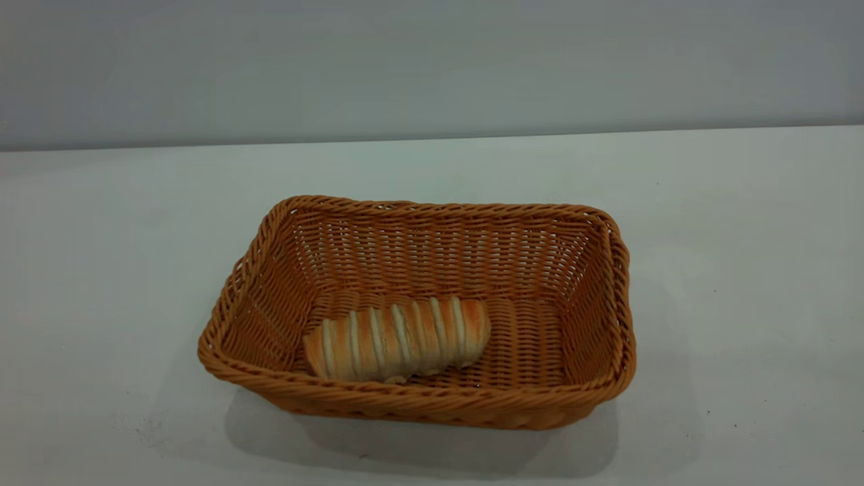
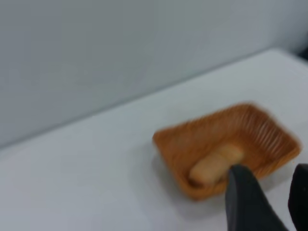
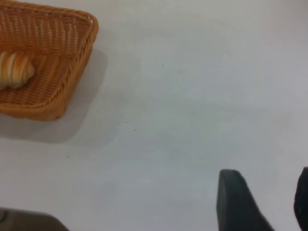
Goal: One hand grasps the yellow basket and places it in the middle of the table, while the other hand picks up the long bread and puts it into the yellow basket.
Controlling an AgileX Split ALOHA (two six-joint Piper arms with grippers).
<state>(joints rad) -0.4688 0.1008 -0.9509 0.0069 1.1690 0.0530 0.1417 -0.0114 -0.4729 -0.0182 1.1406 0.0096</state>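
Note:
The yellow basket (image 1: 432, 216), an orange-tan woven tray, stands in the middle of the white table (image 1: 101, 270). The long bread (image 1: 398, 337) lies inside it near the front left corner, its pale ridges up. Neither arm appears in the exterior view. In the left wrist view the basket (image 2: 260, 120) and the bread (image 2: 214, 166) lie beyond my left gripper (image 2: 269, 185), which is open, empty and clear of the basket. In the right wrist view my right gripper (image 3: 262, 192) is open over bare table, far from the basket (image 3: 72, 67) and the bread (image 3: 14, 70).
A plain grey wall (image 1: 432, 61) rises behind the table's far edge. White tabletop (image 3: 192, 96) with a few dark specks surrounds the basket on every side. A dark patch (image 3: 24, 222) shows at one corner of the right wrist view.

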